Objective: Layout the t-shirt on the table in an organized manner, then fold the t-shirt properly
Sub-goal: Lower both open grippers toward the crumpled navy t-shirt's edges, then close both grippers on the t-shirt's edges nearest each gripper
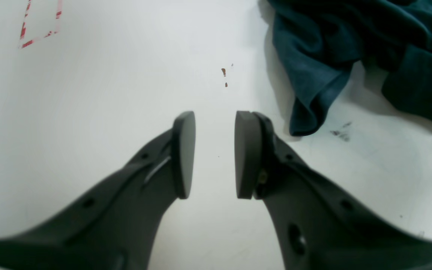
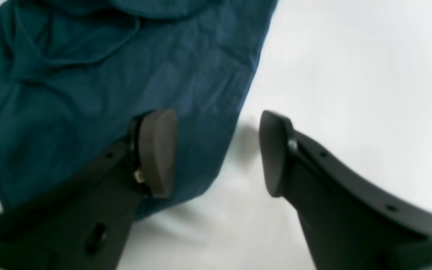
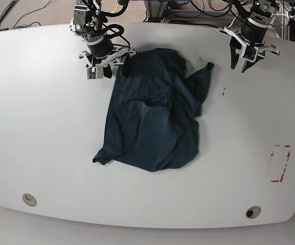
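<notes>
The dark navy t-shirt [image 3: 155, 120] lies crumpled and wrinkled in the middle of the white table [image 3: 45, 127]. My right gripper [image 3: 109, 70] hovers at the shirt's far left corner. In the right wrist view it [image 2: 218, 150] is open and straddles the shirt's edge [image 2: 126, 75], one finger over cloth and the other over bare table. My left gripper [image 3: 239, 66] hangs open over bare table, to the right of a sleeve tip [image 3: 206, 69]. In the left wrist view nothing sits between the left gripper's pads [image 1: 215, 150], and the t-shirt [image 1: 351, 45] bunches at the upper right.
A red tape rectangle [image 3: 280, 163] marks the table's right side and shows as a red tape rectangle [image 1: 39, 22] in the left wrist view. Two round grommet holes [image 3: 29, 199] [image 3: 252, 211] sit near the front edge. Small dark specks [image 1: 224, 73] dot the tabletop. Cables run behind the table's far edge.
</notes>
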Tool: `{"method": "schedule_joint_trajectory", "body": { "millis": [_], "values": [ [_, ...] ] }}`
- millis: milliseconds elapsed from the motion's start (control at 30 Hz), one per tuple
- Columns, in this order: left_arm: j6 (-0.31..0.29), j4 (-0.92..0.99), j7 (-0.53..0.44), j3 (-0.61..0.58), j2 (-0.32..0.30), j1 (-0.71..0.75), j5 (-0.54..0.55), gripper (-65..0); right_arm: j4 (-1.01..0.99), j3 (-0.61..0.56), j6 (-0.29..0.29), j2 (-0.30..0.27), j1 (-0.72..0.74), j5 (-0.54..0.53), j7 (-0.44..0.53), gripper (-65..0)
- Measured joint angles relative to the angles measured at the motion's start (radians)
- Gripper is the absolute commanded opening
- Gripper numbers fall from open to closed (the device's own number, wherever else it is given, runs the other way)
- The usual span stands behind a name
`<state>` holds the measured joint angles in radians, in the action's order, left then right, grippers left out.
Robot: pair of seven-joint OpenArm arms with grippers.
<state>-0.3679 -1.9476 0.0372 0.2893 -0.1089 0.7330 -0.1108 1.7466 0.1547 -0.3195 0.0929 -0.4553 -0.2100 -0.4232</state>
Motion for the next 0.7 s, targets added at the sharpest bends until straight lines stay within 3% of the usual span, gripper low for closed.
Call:
{"method": "schedule_joint_trajectory", "body": {
  "millis": [533, 700],
  "values": [
    [0.000, 0.000, 0.000, 0.001, 0.000, 0.001, 0.000, -48.6, -0.053, -0.006, -0.013, -0.023, 0.035, -0.016, 0.034, -31.4],
    [0.000, 0.000, 0.000, 0.001, 0.000, 0.000, 0.000, -48.6, -0.053, -0.067, 0.001, -0.026, 0.034, -0.015, 0.039, -31.4]
  ]
}}
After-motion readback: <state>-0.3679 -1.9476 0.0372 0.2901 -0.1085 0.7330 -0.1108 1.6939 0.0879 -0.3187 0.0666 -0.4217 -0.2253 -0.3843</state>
